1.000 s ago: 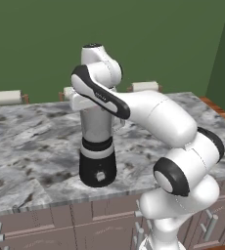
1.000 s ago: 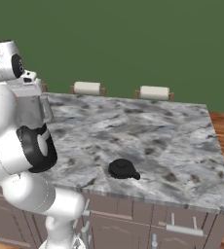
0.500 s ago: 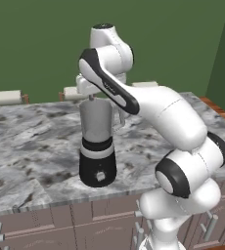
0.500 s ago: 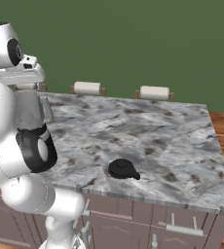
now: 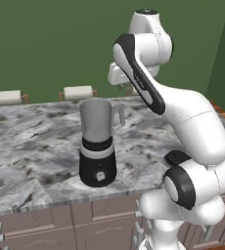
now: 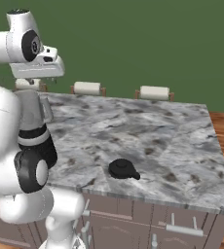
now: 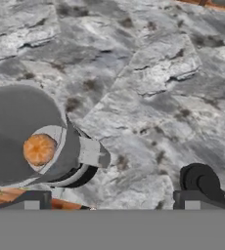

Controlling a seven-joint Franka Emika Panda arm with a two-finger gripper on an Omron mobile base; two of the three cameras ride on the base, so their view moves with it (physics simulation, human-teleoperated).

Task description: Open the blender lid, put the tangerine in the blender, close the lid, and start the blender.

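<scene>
The blender (image 5: 98, 141) stands upright near the counter's front edge, its grey jar uncovered. Looking down into the jar (image 7: 16, 132), I see the tangerine (image 7: 39, 149) lying at its bottom. The black blender lid (image 6: 122, 169) rests knob-up on the counter to the right of the blender, half hidden behind my arm in the left base view (image 5: 175, 157) and beside one fingertip in the hand view (image 7: 200, 179). My gripper (image 7: 112, 202) hangs well above the jar, open and holding nothing, its hand (image 6: 36, 68) off to the right of the blender (image 6: 33, 121).
Paper towel rolls (image 5: 78, 92) (image 6: 154, 92) line the marble counter's back edge. Cabinet drawers (image 6: 133, 219) sit below the front edge. Bare marble (image 6: 148, 131) spreads right of the blender around the lid.
The hand has risen from the jar's mouth to well above it, swinging slightly right. The blender and the lid have stayed in place.
</scene>
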